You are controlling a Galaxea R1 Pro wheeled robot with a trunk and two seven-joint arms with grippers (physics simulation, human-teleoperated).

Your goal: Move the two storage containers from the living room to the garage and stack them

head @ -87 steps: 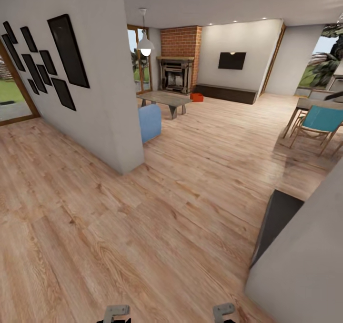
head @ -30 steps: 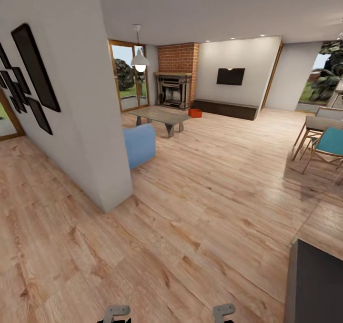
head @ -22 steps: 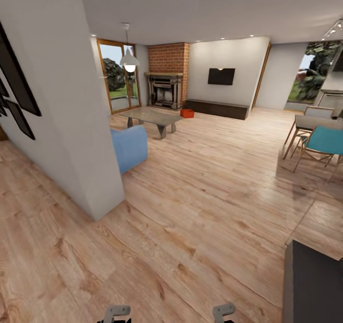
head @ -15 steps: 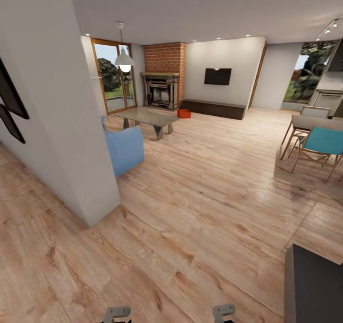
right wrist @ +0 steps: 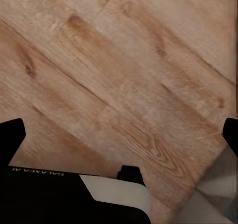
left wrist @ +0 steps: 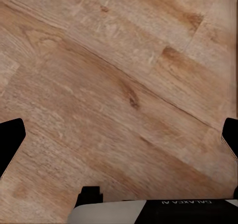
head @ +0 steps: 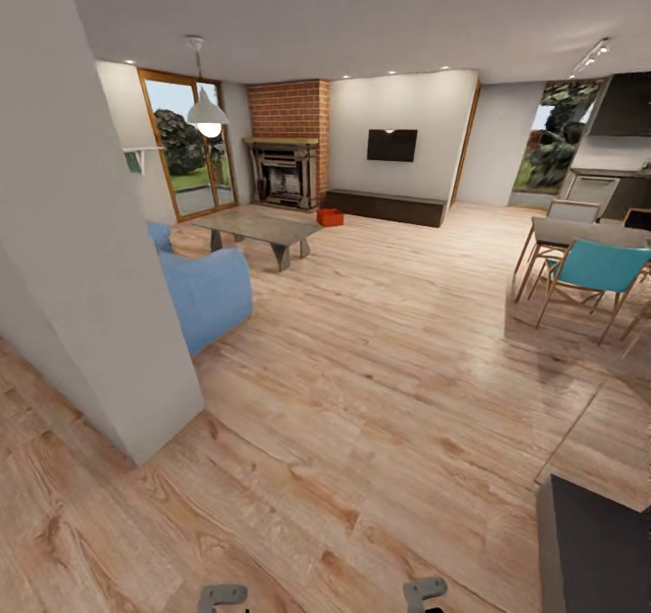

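At the bottom edge of the head view, two grey arm parts poke into the picture, one on the left (head: 222,597) and one on the right (head: 424,590). In the left wrist view the left claw (left wrist: 119,137) hangs over wood plank floor (left wrist: 124,85), its two dark fingertips (left wrist: 10,140) far apart at either edge, so it is spread wide with nothing between them. The right claw (right wrist: 119,135) reads the same in the right wrist view: dark fingertips (right wrist: 11,137) at opposite edges, spread and empty, with light planks beneath.

Nearest in the head view, a dark grey flat-topped block (head: 597,550) sits at the lower right, and a pale wall corner (head: 90,306) stands on the left. Just past that corner is a blue sofa (head: 208,297). Farther on stands a low grey coffee table (head: 258,231), with a white pendant lamp (head: 207,111) hanging above. To the right are a dining table (head: 588,233) and a teal chair (head: 597,269).

At the far end of the living room (head: 380,260), one orange-red storage container (head: 330,218) rests on the plank floor, between the red brick fireplace (head: 287,156) and the long low dark cabinet (head: 384,207). It is a single bin. A black wall TV (head: 391,145) hangs above the cabinet, and glass doors (head: 185,147) open to greenery on the left.
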